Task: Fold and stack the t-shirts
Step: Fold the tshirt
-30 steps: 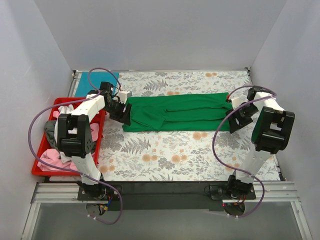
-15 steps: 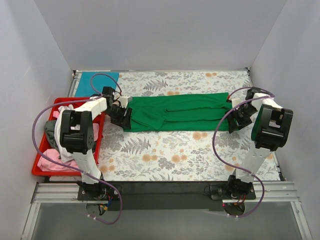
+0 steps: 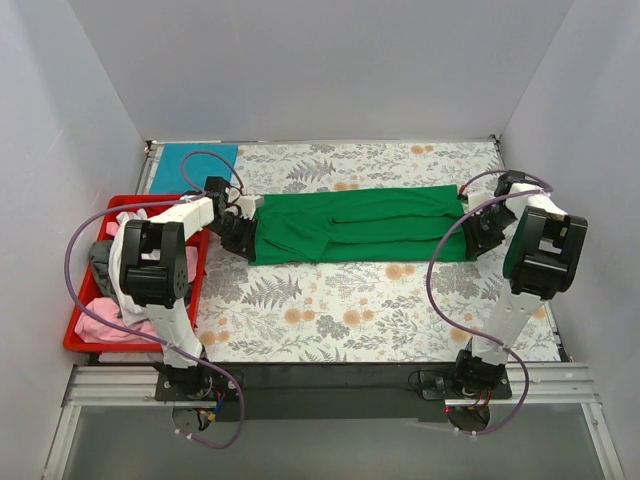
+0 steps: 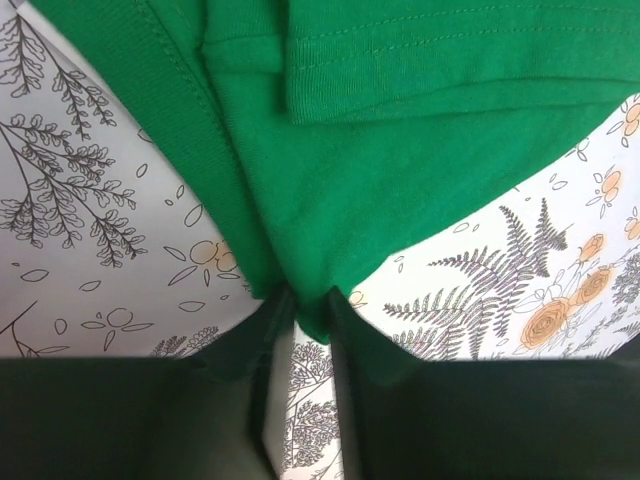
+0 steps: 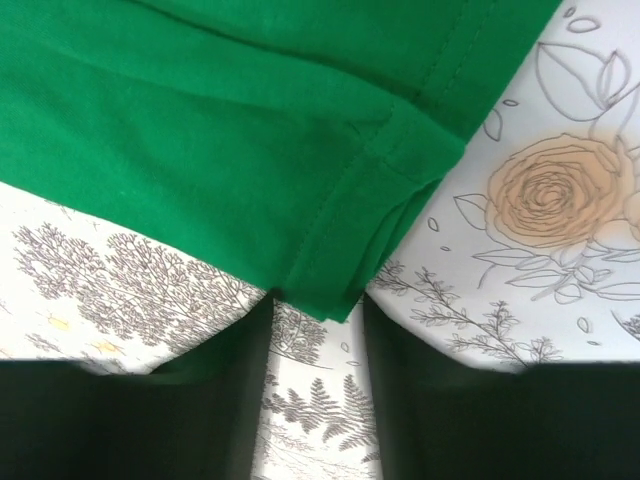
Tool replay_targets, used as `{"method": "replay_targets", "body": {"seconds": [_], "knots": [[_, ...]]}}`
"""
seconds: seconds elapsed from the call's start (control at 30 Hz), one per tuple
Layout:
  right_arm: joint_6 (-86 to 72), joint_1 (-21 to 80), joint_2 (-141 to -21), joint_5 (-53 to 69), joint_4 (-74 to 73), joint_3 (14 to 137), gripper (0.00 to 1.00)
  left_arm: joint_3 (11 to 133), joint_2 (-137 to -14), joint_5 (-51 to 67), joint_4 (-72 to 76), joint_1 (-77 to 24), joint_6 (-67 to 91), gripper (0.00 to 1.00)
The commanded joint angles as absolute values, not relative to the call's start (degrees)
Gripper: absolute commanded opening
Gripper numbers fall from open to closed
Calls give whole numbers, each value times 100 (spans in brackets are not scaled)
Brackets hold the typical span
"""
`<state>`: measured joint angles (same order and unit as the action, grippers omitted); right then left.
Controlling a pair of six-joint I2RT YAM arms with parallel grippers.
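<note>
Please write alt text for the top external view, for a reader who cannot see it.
A bright green t-shirt, folded into a long strip, lies across a floral table cloth, with the left pincer at its left end and the right pincer at its right end. A red tray holding other shirts stands on the left.

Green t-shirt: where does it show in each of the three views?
Top external: green t-shirt stretched across mid-table.
Left wrist: green t-shirt fills the top centre.
Right wrist: green t-shirt fills the upper left.
Shared landmark: floral table cloth beneath it.
</note>
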<state>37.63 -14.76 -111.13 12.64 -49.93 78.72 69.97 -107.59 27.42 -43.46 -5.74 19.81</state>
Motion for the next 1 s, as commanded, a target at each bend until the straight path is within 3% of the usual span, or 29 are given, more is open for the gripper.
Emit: {"method": "replay_targets", "body": {"seconds": [0.0,0.1,0.5,0.53,0.57,0.6,0.63,0.67,0.73,0.97], "knots": [[3735,-1485,-11259,1380,-5027,7902,35,6952,-10714,2716,-4412,-580,1916,13],[3805,-1485,-11268,1205,-5018,7840,3,6926,-10679,2654,-4517,-580,1890,3],[4508,-1652,-10407,413,-5054,6961,1,6285,-9800,2391,-5045,-571,1582,0],[4526,-1652,-10380,404,-5089,6935,8,6258,-9704,2460,-5080,-571,1573,0],[4526,-1652,-10354,474,-5141,6969,25,6293,-9660,2539,-5193,-571,1582,4],[4518,-1652,-10249,692,-5281,7092,39,6328,-9607,2575,-5212,-571,1599,22],[4509,-1644,-10170,842,-5361,7188,56,6354,-9519,2749,-5221,-571,1626,28],[4448,-1635,-10091,1018,-5483,7303,64,6389,-9353,2838,-5229,-571,1661,32],[4351,-1582,-9853,1458,-5746,7653,68,6547,-9203,3083,-5212,-571,1740,35],[3526,-880,-9019,3205,-5854,7841,64,6935,-9114,3726,-5037,-580,2126,36]]}}
